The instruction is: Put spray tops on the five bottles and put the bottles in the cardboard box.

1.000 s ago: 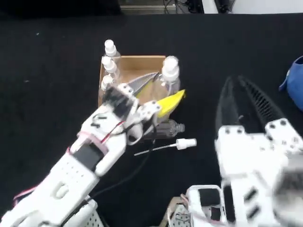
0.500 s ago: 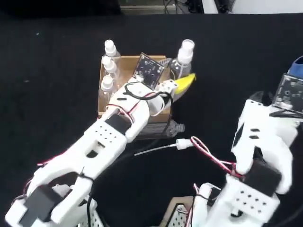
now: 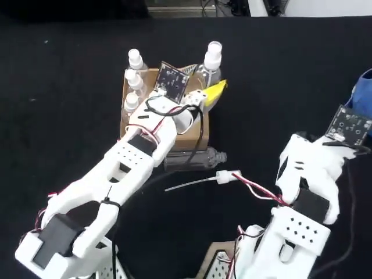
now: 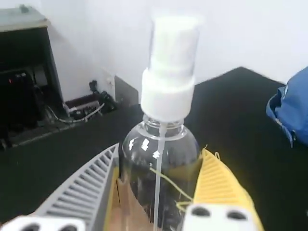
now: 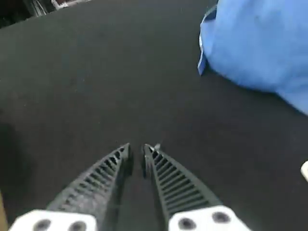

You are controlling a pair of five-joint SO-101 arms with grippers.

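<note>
Now, which step is judged to be in hand?

The fourth bottle (image 4: 149, 183) is being boxed. It is gripped by the left gripper (image 4: 160, 153), which is clenched on the clear body between a grey ribbed finger and a yellow one. It is held upright over the far right corner of the cardboard box (image 3: 192, 141). Three capped bottles (image 3: 132, 78) are already stood along the box's left edge.

What is left to be done?

The fifth bottle (image 3: 197, 158) is seen lying on its side on the tabletop (image 3: 70, 87), just beside the box's near edge, its neck open. Its spray top (image 3: 224, 177) lies loose close by, a thin dip tube trailing from it. The right gripper (image 5: 144, 154) is pinched closed on nothing above the tabletop, near some blue fabric (image 5: 260, 43).

What is called for next?

Probably the held bottle must be lowered into its corner and released. After that, the tube must be threaded into the narrow neck.

How are the things made?

Thin, glossy, rounded plastic is suggested for the bottles, and it is likely slippery. The tops are white stepped cylinders, and the box is matte brown card.
</note>
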